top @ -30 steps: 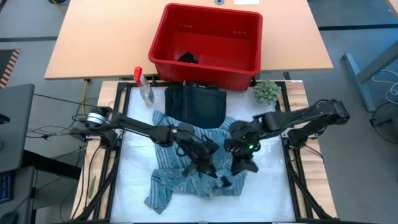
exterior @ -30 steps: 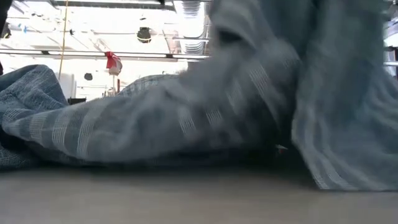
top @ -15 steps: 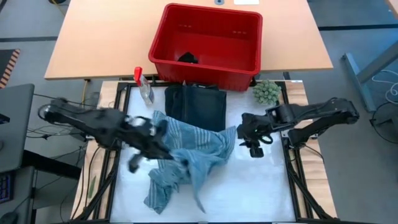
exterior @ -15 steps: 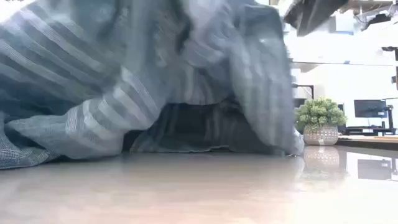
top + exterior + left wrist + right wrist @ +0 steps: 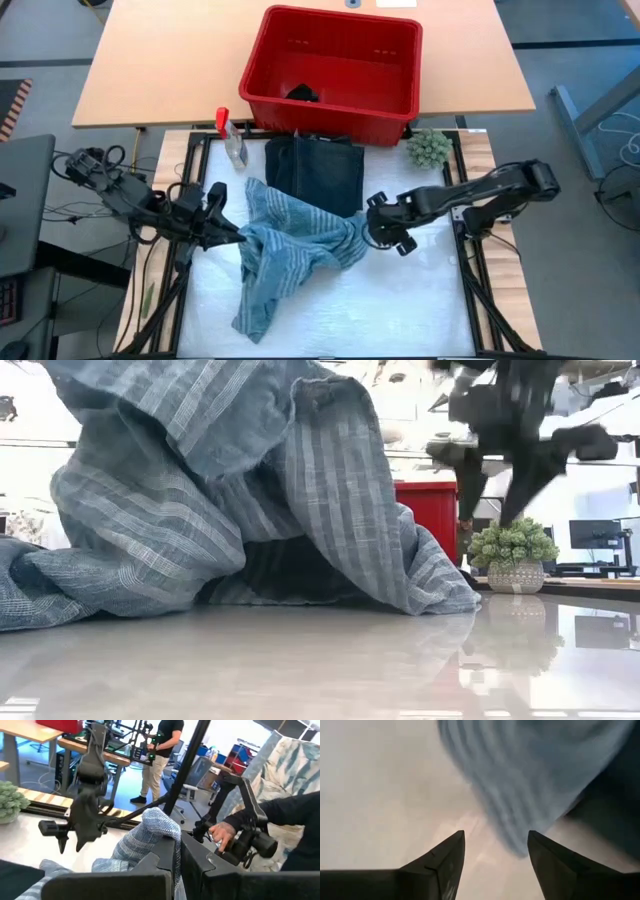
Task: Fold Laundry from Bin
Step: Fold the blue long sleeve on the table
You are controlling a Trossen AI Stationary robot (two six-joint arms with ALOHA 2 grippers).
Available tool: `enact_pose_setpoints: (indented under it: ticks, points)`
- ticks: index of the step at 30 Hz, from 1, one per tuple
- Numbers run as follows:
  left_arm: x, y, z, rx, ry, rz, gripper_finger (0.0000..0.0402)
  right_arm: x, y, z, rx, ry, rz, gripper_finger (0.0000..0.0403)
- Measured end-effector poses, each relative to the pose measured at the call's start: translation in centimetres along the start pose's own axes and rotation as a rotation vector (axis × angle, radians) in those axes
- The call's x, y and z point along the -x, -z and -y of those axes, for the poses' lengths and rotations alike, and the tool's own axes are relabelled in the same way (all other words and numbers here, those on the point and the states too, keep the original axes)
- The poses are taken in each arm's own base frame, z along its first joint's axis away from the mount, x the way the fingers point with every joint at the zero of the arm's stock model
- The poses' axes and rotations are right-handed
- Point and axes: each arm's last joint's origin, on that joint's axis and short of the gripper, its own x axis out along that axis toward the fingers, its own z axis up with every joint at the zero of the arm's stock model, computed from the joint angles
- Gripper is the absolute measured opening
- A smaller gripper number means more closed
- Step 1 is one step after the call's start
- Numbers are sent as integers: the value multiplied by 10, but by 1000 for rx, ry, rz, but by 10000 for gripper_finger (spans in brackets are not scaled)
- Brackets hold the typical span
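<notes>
The striped grey-blue garment looks light, thin and limp: it drapes in loose folds, so it will likely sag wherever it is not held and bunch unless it is pulled taut from 2 points, best at a corner or hem edge, not mid-fabric. The left end effector is clamped on one edge of it, lifting that side off the white counter; in the left wrist view a bunch of cloth sticks up between its closed fingers. The right end effector sits at the garment's opposite edge with its fingers spread and nothing between them. The weave is faded denim-blue with pale stripes, crumpled, one tail trailing toward the counter's front. A dark folded garment lies flat just behind it, and another dark piece remains in the red bin.
</notes>
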Motion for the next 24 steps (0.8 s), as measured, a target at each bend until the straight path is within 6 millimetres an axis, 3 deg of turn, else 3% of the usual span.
enact_pose_setpoints:
  ticks: [4,12,18,21,24]
  points:
    - [0,3,0,-4,-11,-22,0,-27,12,5,-79,-20,-80,243]
    - [0,6,-2,-1,-27,-59,0,-46,7,19,-179,-85,17,229]
    - [0,7,-2,7,-20,-65,0,-86,4,17,-191,-166,-8,220]
    - [0,7,-2,10,-10,-68,0,-99,6,14,-217,-201,-69,174]
    - [1,7,0,9,-3,-69,0,-100,8,12,-255,-209,-102,86]
